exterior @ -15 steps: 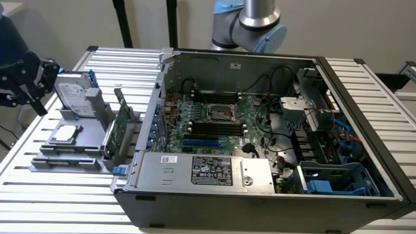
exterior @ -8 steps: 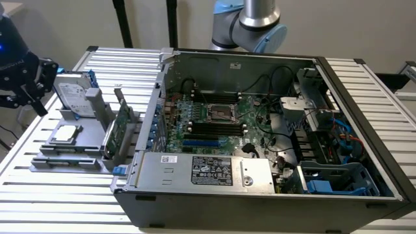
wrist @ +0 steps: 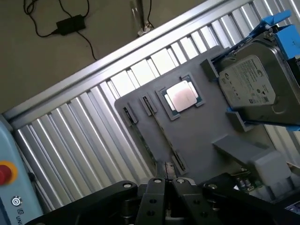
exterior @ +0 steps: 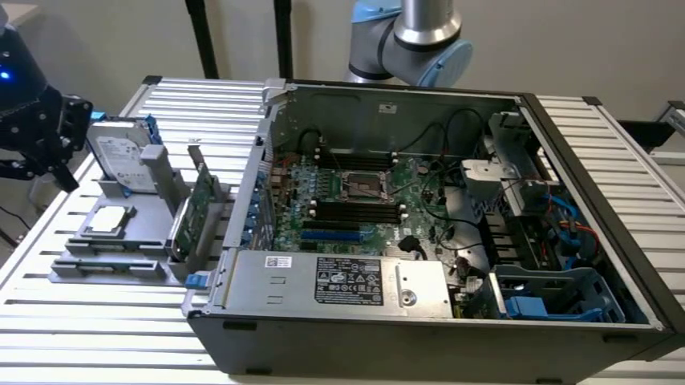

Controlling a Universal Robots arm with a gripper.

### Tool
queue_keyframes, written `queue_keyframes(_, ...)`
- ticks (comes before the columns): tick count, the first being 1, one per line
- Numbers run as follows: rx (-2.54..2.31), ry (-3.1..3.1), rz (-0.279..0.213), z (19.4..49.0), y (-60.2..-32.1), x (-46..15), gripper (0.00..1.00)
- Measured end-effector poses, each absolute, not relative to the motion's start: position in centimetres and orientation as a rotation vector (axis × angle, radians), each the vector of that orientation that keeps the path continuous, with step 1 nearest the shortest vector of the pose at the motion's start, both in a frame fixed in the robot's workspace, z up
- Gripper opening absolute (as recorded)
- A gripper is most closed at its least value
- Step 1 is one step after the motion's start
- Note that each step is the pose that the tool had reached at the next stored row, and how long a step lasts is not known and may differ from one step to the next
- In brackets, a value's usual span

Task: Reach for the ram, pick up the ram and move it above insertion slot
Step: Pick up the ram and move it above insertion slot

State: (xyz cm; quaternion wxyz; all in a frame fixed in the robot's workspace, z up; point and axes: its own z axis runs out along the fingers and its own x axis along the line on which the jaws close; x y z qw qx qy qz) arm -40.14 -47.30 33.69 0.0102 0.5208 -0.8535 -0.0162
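Observation:
My gripper is shut with nothing between its fingers. In the exterior view the gripper hangs at the far left, above and just off the edge of the grey parts holder. A thin dark strip stands on edge between two end clips of the holder. It could be the ram seen from above, but I cannot tell for sure. The black insertion slots lie on the motherboard inside the open computer case, well to the exterior view's right of the gripper.
The holder also carries a silver hard drive in a blue frame, a processor chip and an upright green expansion card. The case wall stands between holder and motherboard. A red stop button sits at the slatted table's side.

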Motion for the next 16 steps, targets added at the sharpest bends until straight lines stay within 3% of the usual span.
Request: queue_keyframes(16, 2.006, -2.412, -0.023, 33.41, -47.30, -40.15, 0.11)
